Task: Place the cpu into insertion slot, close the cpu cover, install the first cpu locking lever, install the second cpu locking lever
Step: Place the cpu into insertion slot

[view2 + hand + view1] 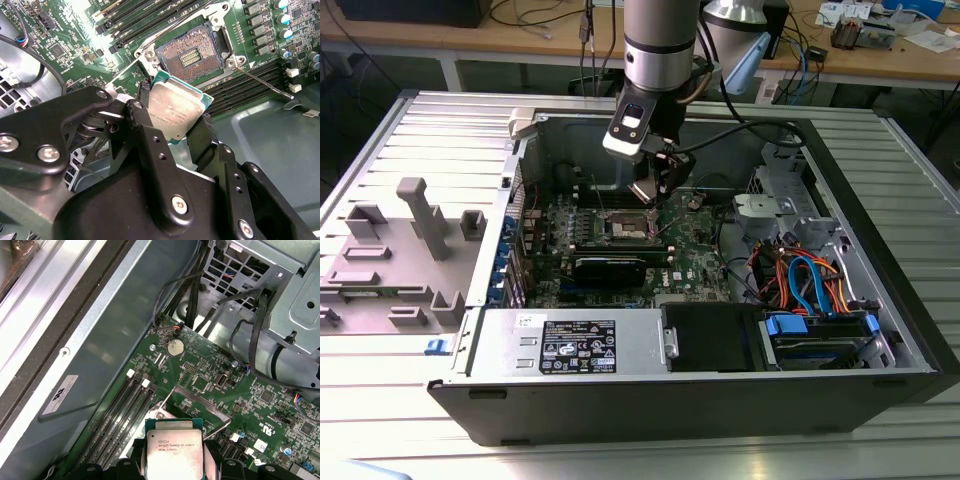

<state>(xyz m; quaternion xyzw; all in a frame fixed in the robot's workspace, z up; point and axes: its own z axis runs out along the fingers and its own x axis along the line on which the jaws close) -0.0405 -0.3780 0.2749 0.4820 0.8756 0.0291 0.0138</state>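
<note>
While end effector (170, 124) grips cpu (176, 111), insertion slot (192, 52) lies seemingly close.

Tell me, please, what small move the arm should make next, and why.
Probably it should shift the chip sideways until it hangs squarely above the socket. In the second wrist view the gripper is shut on the chip, the socket lies open with its contacts bare, and the chip sits beside the socket, not over it.
</note>
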